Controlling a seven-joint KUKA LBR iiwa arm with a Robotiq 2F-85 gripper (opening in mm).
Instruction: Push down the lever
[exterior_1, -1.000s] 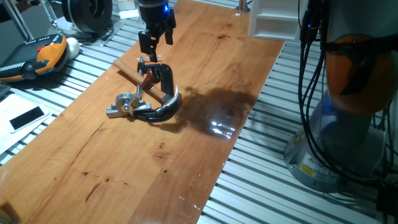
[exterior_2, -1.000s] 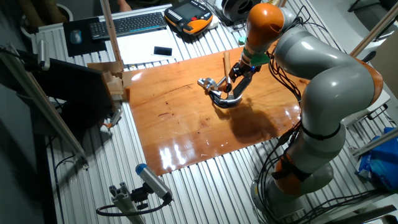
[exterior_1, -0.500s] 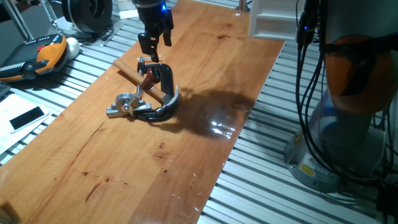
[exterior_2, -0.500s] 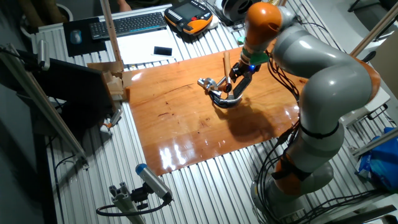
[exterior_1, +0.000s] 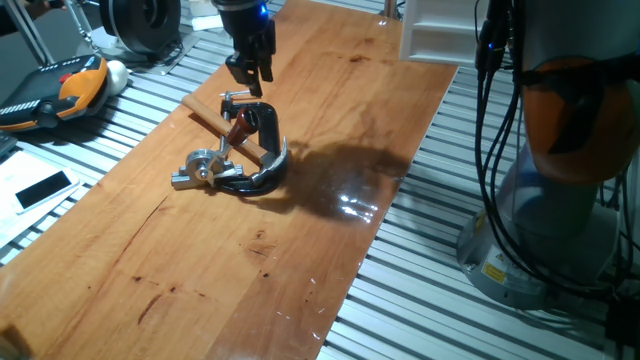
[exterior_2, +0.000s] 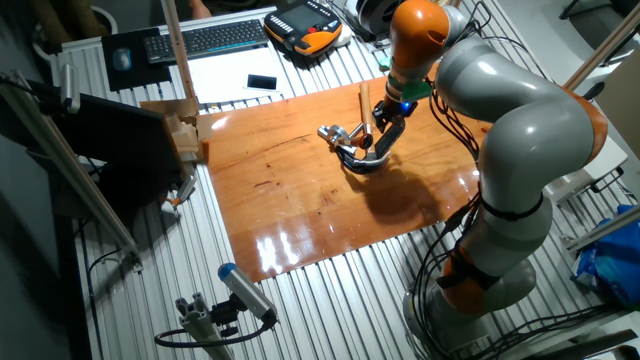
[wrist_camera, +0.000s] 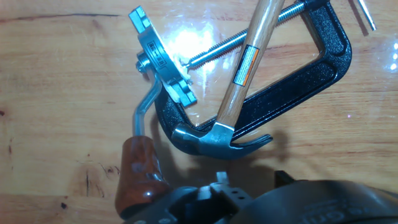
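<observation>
The black cast C-clamp (wrist_camera: 311, 81) pins the silver hinge fitting (wrist_camera: 163, 59) toward the table's middle, keeping it steady. My gripper (exterior_1: 248, 66) hovers just above; its jaws are parted. The lever (wrist_camera: 142, 155), a bent silver rod with a red-brown knob, stands raised.

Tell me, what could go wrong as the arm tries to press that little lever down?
The tool hangs above a crowded cluster: the lever stands close beside a black clamp and a hammer. Coming down slightly off, it might hit the clamp's screw bar instead. The lever's rounded knob might also let the tool slide off sideways. Whether the fitting is fixed down cannot be told, so a push might shift the whole cluster.
</observation>
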